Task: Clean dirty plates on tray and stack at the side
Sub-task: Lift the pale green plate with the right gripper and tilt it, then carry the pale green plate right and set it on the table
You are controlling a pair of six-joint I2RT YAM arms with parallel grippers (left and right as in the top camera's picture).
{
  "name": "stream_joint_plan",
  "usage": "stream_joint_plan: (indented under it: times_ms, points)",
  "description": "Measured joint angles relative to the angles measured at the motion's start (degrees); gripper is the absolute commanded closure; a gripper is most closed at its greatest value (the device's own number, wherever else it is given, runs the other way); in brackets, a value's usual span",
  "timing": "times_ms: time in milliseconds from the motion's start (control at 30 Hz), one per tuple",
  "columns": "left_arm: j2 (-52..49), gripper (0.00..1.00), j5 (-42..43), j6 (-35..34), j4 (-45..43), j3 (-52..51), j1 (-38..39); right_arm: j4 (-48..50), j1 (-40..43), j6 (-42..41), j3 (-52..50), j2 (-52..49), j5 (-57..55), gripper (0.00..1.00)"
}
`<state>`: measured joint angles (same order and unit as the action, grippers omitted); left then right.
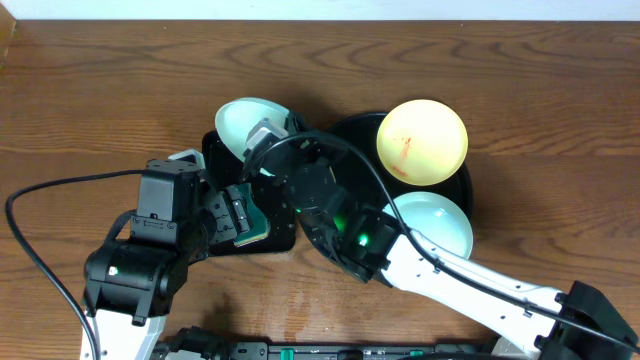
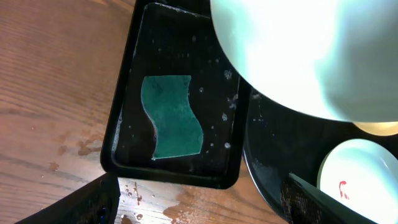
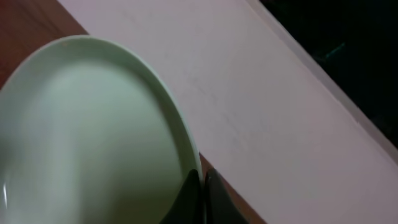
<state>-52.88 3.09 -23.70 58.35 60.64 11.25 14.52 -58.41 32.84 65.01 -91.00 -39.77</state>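
Right gripper (image 3: pixel 202 196) pinches only the rim of a pale mint-blue round plastic plate (image 1: pixel 248 122), upper centre overhead, left of the glossy black round tray (image 1: pixel 466 186); that thin hold could slip. Left gripper (image 2: pixel 202 190) gapes wide, empty.

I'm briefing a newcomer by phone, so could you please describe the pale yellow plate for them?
Find the large round glossy black tray right of centre. At its far edge sits a small round pale yellow plastic plate with a red smear; its neighbour on the tray is mint-blue.

No text, label, brand, number or sign can be read in any view.
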Motion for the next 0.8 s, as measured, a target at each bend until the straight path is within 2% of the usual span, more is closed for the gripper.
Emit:
stream_joint_plan:
  times_ms: [300,400,533,600,700,800]
  points:
    - [0.0,0.17,0.0,0.0,0.0,0.0,0.0,-3.3,0.0,-3.0,0.0,0.0,-1.7,0.99]
    - [0.0,0.17,0.0,0.0,0.0,0.0,0.0,-10.1,0.1,-13.3,0.3,0.0,-4.6,0.99]
    - [0.0,0.17,0.0,0.0,0.0,0.0,0.0,-24.2,2.2,-35.0,0.1,0.0,-2.7,0.99]
    - [0.0,0.17,0.0,0.0,0.0,0.0,0.0,-27.6,5.7,-46.5,0.1,0.1,5.3,0.99]
    - [0.0,0.17,0.0,0.0,0.0,0.0,0.0,-31.8,12.9,-54.5,0.1,2.0,18.7,0.99]
    - [0.0,0.17,0.0,0.0,0.0,0.0,0.0,-37.9,24.2,-59.1,0.0,5.9,31.5,0.99]
